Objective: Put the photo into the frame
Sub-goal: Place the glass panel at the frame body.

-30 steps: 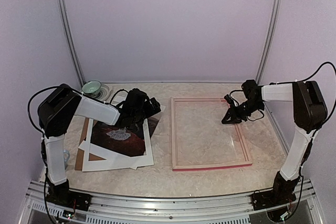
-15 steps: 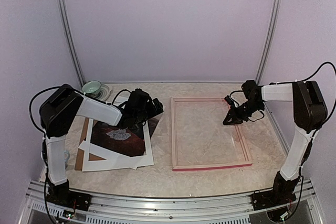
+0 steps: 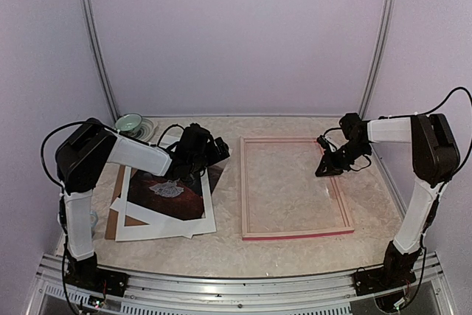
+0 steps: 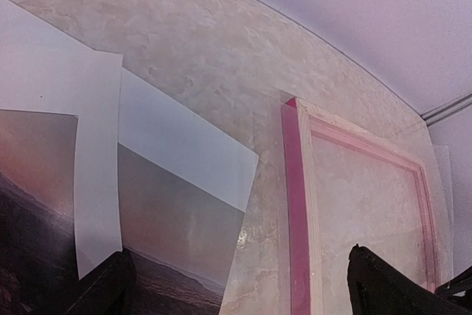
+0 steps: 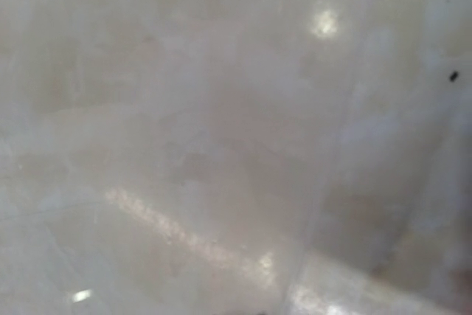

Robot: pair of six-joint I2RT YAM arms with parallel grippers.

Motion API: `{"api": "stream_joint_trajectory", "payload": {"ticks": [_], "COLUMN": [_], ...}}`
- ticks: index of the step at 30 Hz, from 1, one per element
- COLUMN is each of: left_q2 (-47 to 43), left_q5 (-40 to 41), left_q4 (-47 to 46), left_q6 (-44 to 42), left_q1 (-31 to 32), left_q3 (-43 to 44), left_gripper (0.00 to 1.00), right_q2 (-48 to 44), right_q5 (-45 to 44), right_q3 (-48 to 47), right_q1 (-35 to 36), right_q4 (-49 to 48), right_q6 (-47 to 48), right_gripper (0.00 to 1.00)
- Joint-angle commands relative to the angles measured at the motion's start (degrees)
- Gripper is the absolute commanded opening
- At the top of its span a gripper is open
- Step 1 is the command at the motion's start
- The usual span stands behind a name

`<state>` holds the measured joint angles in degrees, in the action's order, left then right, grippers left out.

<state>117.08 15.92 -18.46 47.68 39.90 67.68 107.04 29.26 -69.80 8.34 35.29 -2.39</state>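
Top view: the photo (image 3: pixel 173 195) is lying on the worktop (image 3: pixel 221 247), left of the frame (image 3: pixel 295 233) and under the left gripper (image 3: pixel 198 171). The right gripper (image 3: pixel 324 167) is hovering at the frame's right rail, and I cannot tell how wide it is. Left wrist: the fingers (image 4: pixel 110 285) are standing wide apart. Right wrist: only a pale blur is showing.

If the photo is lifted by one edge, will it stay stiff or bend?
The photo looks like a thin sheet, so it probably sags when held by one edge. It lies flat, partly under the white mat, so pulling it may drag the mat along.
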Motion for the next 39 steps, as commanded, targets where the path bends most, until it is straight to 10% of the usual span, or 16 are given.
{"api": "stream_joint_trajectory", "payload": {"ticks": [1, 30, 39], "left_q2": [0.1, 5.2, 3.5], "left_q5": [1.0, -0.3, -1.0], "left_q4": [0.5, 2.8, 2.3], "left_q6": [-1.0, -3.2, -2.9], "left_q1": [0.3, 2.8, 3.7], "left_q3": [1.2, 9.5, 8.6], "left_gripper": [0.99, 0.99, 0.99], "right_q2": [-1.7, -2.8, -2.9], "right_q5": [-2.0, 4.4, 0.7], "right_q3": [0.7, 4.2, 4.8], "right_q1": [-0.5, -3.6, -3.6], "right_q4": [0.9, -3.5, -3.4], "right_q6": [0.9, -1.9, -3.9], "right_gripper": [0.13, 0.25, 0.52]}}
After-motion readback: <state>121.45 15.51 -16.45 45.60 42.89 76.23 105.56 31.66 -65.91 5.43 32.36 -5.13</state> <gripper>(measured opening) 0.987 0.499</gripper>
